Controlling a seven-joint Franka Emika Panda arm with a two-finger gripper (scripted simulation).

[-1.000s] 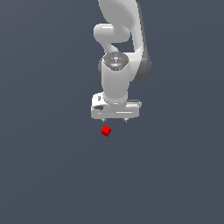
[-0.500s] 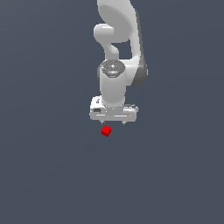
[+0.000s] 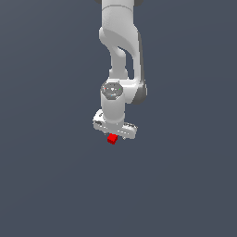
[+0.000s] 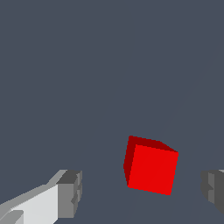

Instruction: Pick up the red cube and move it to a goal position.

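The red cube (image 3: 111,138) is a tiny bright red block on the flat grey floor. In the exterior view it peeks out just under the white gripper (image 3: 115,131), which hangs straight down over it. In the wrist view the cube (image 4: 151,168) lies between the two grey fingertips (image 4: 70,194), nearer the other finger, with a gap on each side. The gripper (image 4: 142,190) is open and touches nothing. The fingers themselves are mostly hidden behind the hand in the exterior view.
The white arm (image 3: 121,55) rises from the gripper to the top of the exterior view. The ground (image 3: 46,176) is a plain dark grey surface with nothing else on it.
The gripper has come down toward the cube and shifted slightly; the gap between hand and cube has closed. The cube has not moved.
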